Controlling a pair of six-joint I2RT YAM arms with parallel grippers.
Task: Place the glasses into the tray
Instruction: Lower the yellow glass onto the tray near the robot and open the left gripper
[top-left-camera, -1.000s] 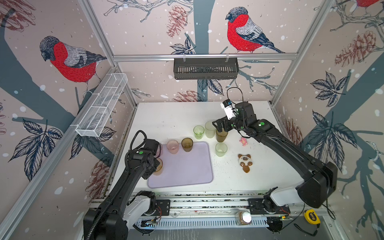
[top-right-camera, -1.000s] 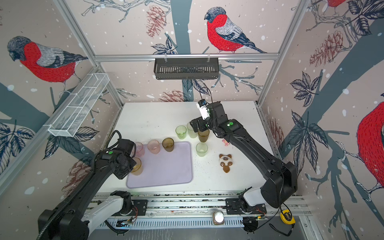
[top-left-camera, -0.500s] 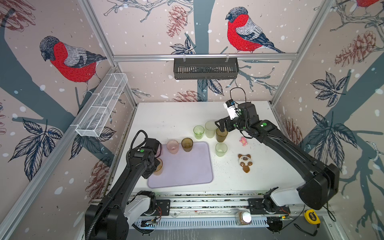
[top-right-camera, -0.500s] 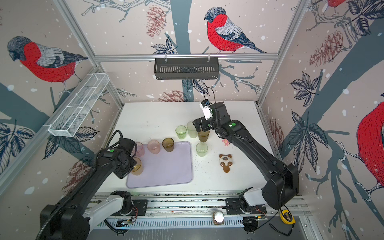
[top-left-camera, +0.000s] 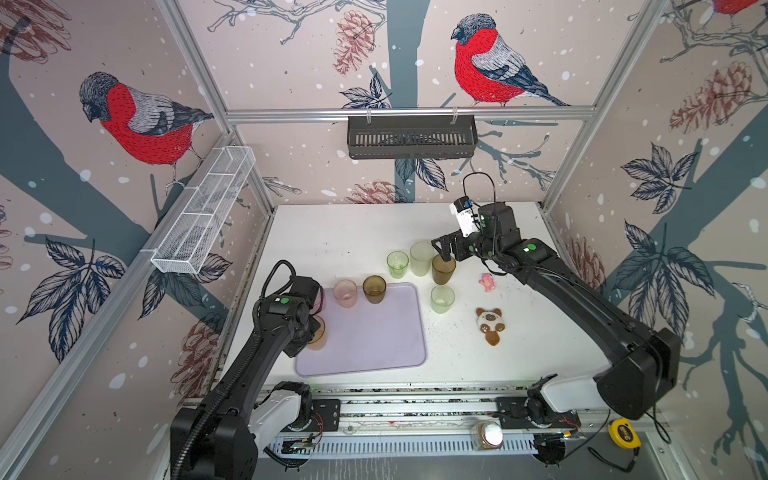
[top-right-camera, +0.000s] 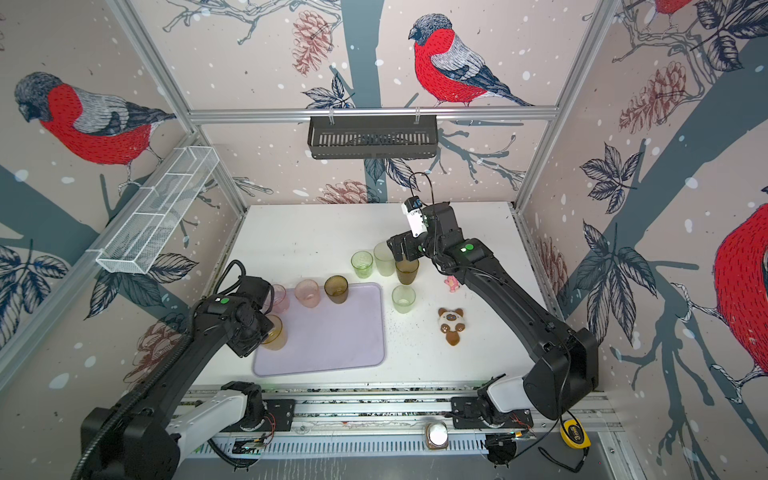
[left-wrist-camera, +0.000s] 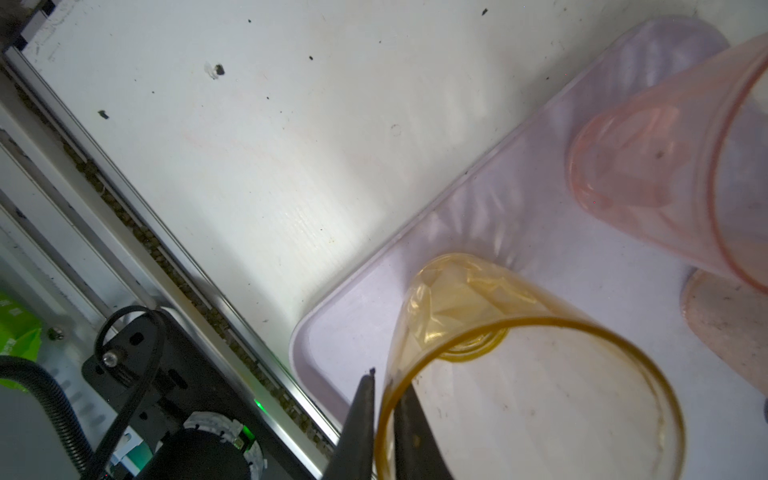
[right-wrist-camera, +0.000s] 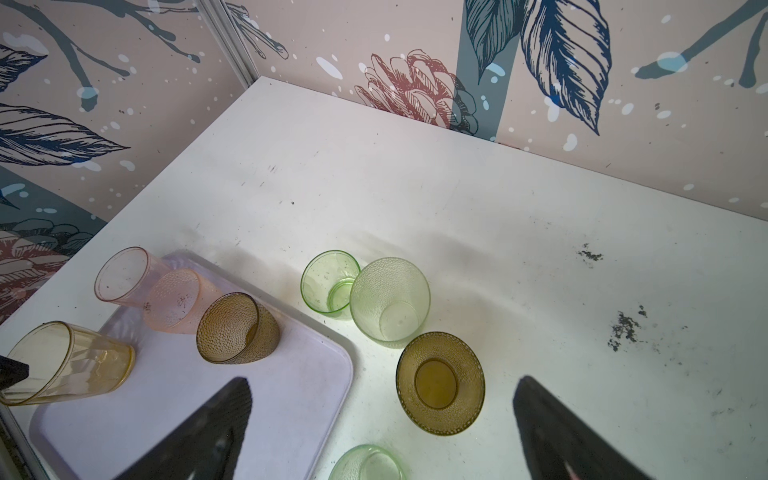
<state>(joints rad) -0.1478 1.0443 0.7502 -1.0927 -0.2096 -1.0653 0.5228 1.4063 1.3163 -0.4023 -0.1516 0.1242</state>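
Observation:
The lavender tray (top-left-camera: 374, 332) (top-right-camera: 332, 332) lies at the front left. An amber glass (top-left-camera: 318, 334) (left-wrist-camera: 478, 316) stands near its left edge, and my left gripper (left-wrist-camera: 390, 379) is shut on its rim, one finger inside and one outside. Two pink glasses (top-left-camera: 345, 293) (right-wrist-camera: 124, 276) and a brown-olive glass (top-left-camera: 374, 289) stand along the tray's far edge. Right of the tray, a small green glass (top-left-camera: 397, 264), a taller frosted one (top-left-camera: 421, 258), a second brown-olive one (top-left-camera: 443, 270) (right-wrist-camera: 440, 382) and a light green one (top-left-camera: 442, 298) stand on the table. My right gripper (top-left-camera: 442, 249) (right-wrist-camera: 382, 386) is open over that brown-olive glass.
A panda toy (top-left-camera: 489, 324) and a small pink toy (top-left-camera: 485, 280) lie right of the glasses. A black slotted basket (top-left-camera: 411, 137) hangs on the back wall and a white mesh basket (top-left-camera: 203, 212) on the left wall. A lidded jar (top-left-camera: 487, 434) sits on the front rail.
My right gripper has shifted slightly to the right, staying open over the brown-olive glass. The left arm and the amber glass have hardly moved.

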